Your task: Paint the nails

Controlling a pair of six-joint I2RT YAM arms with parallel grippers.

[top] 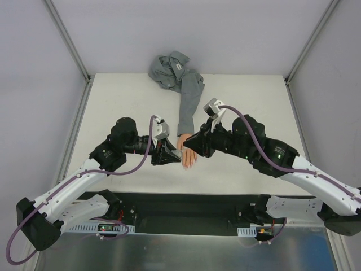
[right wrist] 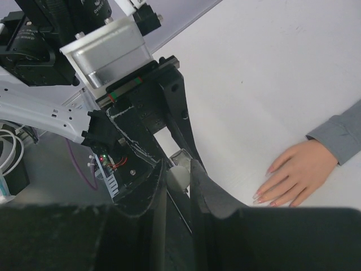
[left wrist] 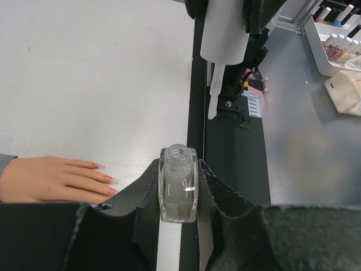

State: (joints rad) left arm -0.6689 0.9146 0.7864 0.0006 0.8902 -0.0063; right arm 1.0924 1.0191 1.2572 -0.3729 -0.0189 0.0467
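Observation:
A peach mannequin hand (top: 188, 155) in a grey sleeve (top: 190, 104) lies palm down on the white table. Its pinkish nails (left wrist: 111, 180) show in the left wrist view, and the same nails (right wrist: 258, 196) in the right wrist view. My left gripper (left wrist: 179, 168) is shut on a small clear bottle (left wrist: 179, 189) with its neck uncapped, just right of the fingertips. My right gripper (right wrist: 179, 169) is shut on the white brush cap (right wrist: 179, 177). That cap with its brush (left wrist: 213, 93) hangs above the bottle. In the top view the left gripper (top: 171, 153) and right gripper (top: 190, 145) meet over the hand.
The shirt is bunched in a heap (top: 171, 68) at the table's back edge. A white rack of polish bottles (left wrist: 337, 42) and a crumpled bag (left wrist: 344, 93) sit on the grey surface beyond the black base strip (left wrist: 196, 107). Enclosure walls close in left and right.

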